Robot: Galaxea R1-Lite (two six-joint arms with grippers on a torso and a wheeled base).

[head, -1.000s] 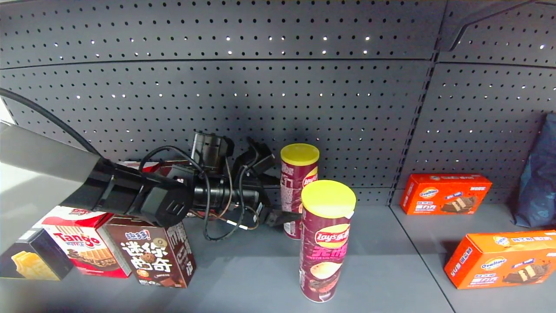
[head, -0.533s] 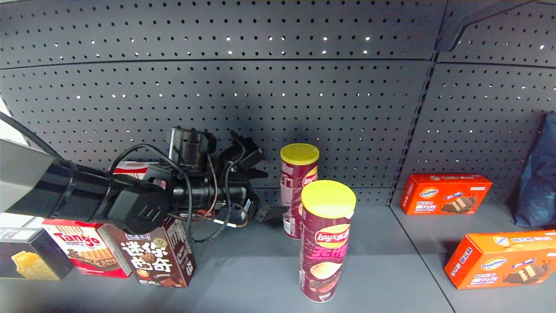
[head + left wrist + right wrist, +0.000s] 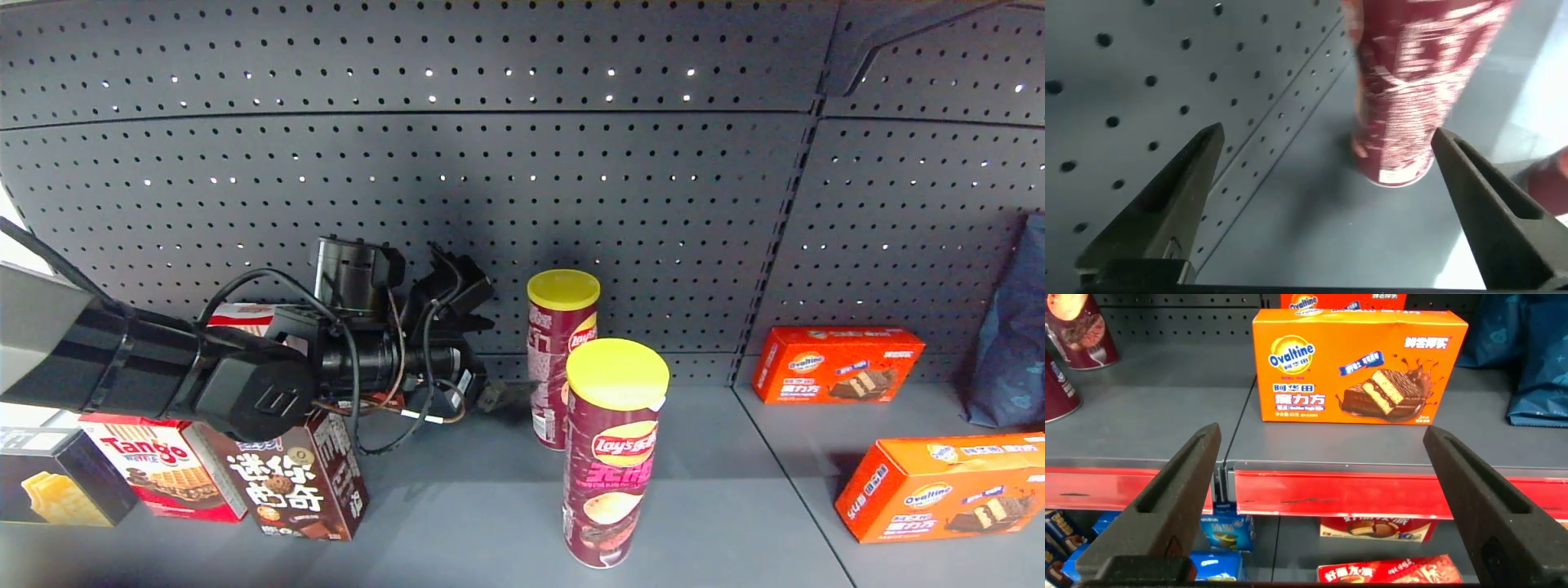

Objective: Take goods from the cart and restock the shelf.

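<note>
Pulled back leftward from the rear chip can (image 3: 562, 351), the left tool (image 3: 506, 355) hangs spread and empty just beside it, near the shelf's (image 3: 457, 506) back edge. A second can (image 3: 612, 457) stands in front. The right tool (image 3: 1323, 437) is spread, facing an orange box (image 3: 1360, 363).

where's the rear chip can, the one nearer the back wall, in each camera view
head view: rear can stands mid-shelf near the pegboard, behind the front can.
left wrist view: rear can stands ahead of the open left gripper, apart from it.
right wrist view: probably the farther of two cans, at the edge away from the orange box.
shared landmark: the grey shelf board under it.
</note>
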